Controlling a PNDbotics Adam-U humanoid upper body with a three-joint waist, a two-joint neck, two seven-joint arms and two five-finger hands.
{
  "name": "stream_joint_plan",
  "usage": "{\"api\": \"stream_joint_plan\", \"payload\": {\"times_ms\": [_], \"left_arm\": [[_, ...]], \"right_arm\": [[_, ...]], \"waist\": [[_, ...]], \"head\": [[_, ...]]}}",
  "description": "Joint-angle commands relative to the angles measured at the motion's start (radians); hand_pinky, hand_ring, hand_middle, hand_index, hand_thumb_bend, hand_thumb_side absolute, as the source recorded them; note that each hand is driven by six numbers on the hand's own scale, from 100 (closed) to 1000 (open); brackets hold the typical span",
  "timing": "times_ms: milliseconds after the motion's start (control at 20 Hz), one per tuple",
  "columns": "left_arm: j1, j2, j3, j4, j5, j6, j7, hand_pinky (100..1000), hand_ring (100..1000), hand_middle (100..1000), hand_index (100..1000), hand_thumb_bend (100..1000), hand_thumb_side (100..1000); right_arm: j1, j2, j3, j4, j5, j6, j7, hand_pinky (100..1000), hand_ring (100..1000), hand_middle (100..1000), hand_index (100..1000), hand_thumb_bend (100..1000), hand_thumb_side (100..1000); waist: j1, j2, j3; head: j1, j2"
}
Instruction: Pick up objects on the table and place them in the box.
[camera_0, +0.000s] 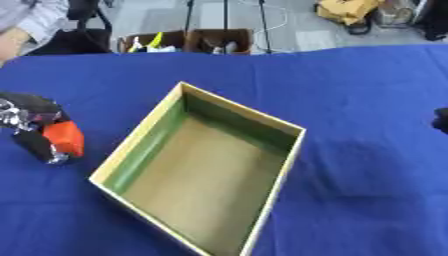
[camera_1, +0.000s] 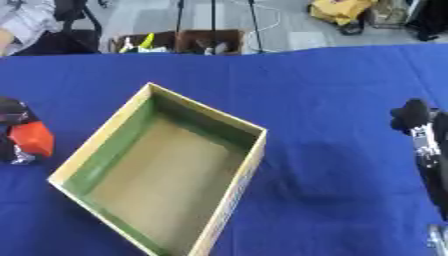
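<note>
No text, label, brand, number or sign could be read anywhere. The box (camera_0: 284, 165) showed cream rims, green inner walls and faint markings on one outer wall, and the blue worktop (camera_0: 367, 90) bore no markings. The orange object (camera_0: 65, 138) carried no legible print.

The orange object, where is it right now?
The orange object sits in the left hand at the left edge of the left eye view, just left of the box, over the blue table.

Lab or studio: tripod legs (camera_0: 225, 22), floor cables (camera_0: 278, 20)
</note>
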Motion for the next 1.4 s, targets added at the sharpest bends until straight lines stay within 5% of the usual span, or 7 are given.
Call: {"api": "stream_joint_plan", "payload": {"times_ms": [50, 800, 900, 1400], "left_arm": [[-0.020, 0.037, 0.023, -0.047, 0.012, -0.009, -0.016, 380, 542, 454, 616, 127, 460], [-0.038, 0.053, 0.030, -0.101, 0.025, 0.053, 0.027, 330, 504, 465, 622, 100, 444], [-0.042, 0.054, 0.035, -0.123, 0.044, 0.061, 0.025, 325, 502, 462, 616, 100, 491], [-0.069, 0.062, 0.047, -0.291, 0.121, 0.083, 0.018, 298, 488, 446, 587, 100, 438]], "right_arm": [[-0.004, -0.017, -0.005, -0.009, 0.006, -0.001, 0.002, 723, 640, 543, 656, 513, 1000], [0.004, -0.018, -0.007, -0.007, 0.008, 0.001, 0.002, 723, 639, 543, 656, 516, 1000], [0.005, -0.018, -0.008, -0.007, 0.008, 0.001, 0.002, 723, 639, 543, 656, 515, 1000], [0.010, -0.018, -0.008, -0.006, 0.006, 0.002, 0.000, 722, 638, 544, 656, 516, 1000]], "waist": [[0.001, -0.021, 0.001], [0.007, -0.035, 0.008], [0.008, -0.040, 0.009], [0.012, -0.066, 0.014]], "head": [[0.002, -0.009], [-0.001, 0.005], [-0.002, 0.009], [-0.011, 0.027]]}}
